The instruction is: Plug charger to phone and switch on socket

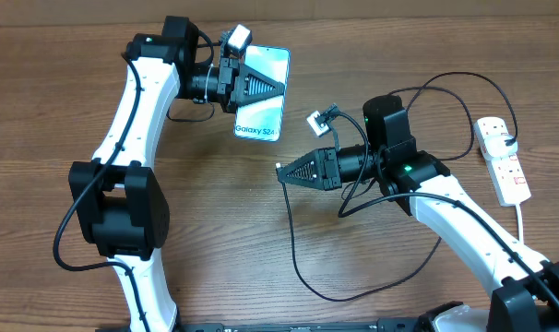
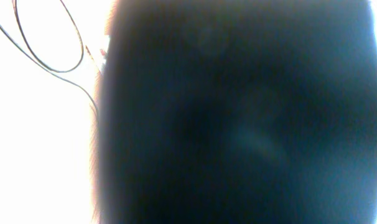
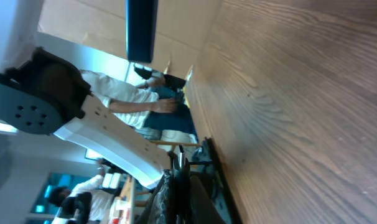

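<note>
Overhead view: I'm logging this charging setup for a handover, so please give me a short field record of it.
Galaxy S24 phone: screen up, apparently gripped by left tool
left tool: shut across the phone
charger cable: black, looping loosely, plug end in right tool
right tool: shut, pointing toward the phone
plug to phone: apart, not plugged in
power strip: white, far right, untouched

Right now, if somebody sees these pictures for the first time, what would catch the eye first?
The phone with its bright blue screen stands out at the top middle, gripped by the left gripper. Below it, the right gripper pinches the end of a thin black cable that loops over the wooden table. A white power strip lies at the far right edge.
</note>
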`<state>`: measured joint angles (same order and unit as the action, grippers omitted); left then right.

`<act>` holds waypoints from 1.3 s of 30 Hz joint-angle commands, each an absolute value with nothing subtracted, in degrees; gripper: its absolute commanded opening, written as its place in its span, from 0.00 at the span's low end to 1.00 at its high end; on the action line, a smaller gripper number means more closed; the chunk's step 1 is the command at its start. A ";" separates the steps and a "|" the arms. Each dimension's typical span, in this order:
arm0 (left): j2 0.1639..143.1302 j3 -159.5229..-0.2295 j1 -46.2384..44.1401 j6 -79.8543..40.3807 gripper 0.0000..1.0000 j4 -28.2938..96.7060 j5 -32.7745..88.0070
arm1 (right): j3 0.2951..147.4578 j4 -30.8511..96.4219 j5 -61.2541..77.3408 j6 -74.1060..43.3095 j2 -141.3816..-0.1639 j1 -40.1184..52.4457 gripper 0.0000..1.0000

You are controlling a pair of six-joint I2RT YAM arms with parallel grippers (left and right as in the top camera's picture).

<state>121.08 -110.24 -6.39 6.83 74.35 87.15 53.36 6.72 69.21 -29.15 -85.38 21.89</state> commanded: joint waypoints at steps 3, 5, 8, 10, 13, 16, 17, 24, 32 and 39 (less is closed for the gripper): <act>119.11 -110.85 -5.91 3.97 0.05 75.11 90.48 | 54.37 2.13 71.09 -38.59 -85.08 22.20 0.04; 119.11 -110.85 -6.15 3.07 0.05 74.63 90.48 | 54.37 -1.61 72.20 -41.47 -85.08 22.20 0.04; 119.11 -110.85 -6.13 2.92 0.05 74.15 90.48 | 54.37 -6.52 72.55 -45.98 -85.08 22.59 0.04; 119.11 -110.85 -6.13 2.46 0.05 73.23 90.48 | 54.37 -9.28 72.31 -48.25 -85.08 23.18 0.04; 119.11 -110.85 -6.13 -0.16 0.05 71.48 90.48 | 54.37 -10.17 70.52 -49.54 -85.08 24.29 0.04; 119.11 -110.85 -6.17 -3.53 0.05 69.84 90.48 | 54.37 -10.04 68.18 -49.80 -85.08 25.21 0.04; 119.11 -110.85 -6.28 -4.21 0.05 69.78 90.45 | 54.37 -10.09 67.40 -50.15 -85.08 25.52 0.04; 119.11 -110.85 -8.38 -5.15 0.05 69.80 90.48 | 54.37 -11.09 63.92 -51.03 -85.08 26.41 0.04; 119.11 -110.85 -10.20 -4.49 0.05 69.73 89.60 | 54.37 -12.19 59.66 -51.00 -85.08 26.41 0.04; 119.11 -110.85 -10.24 -4.27 0.05 69.52 89.58 | 54.37 -12.45 56.36 -50.81 -85.08 26.41 0.04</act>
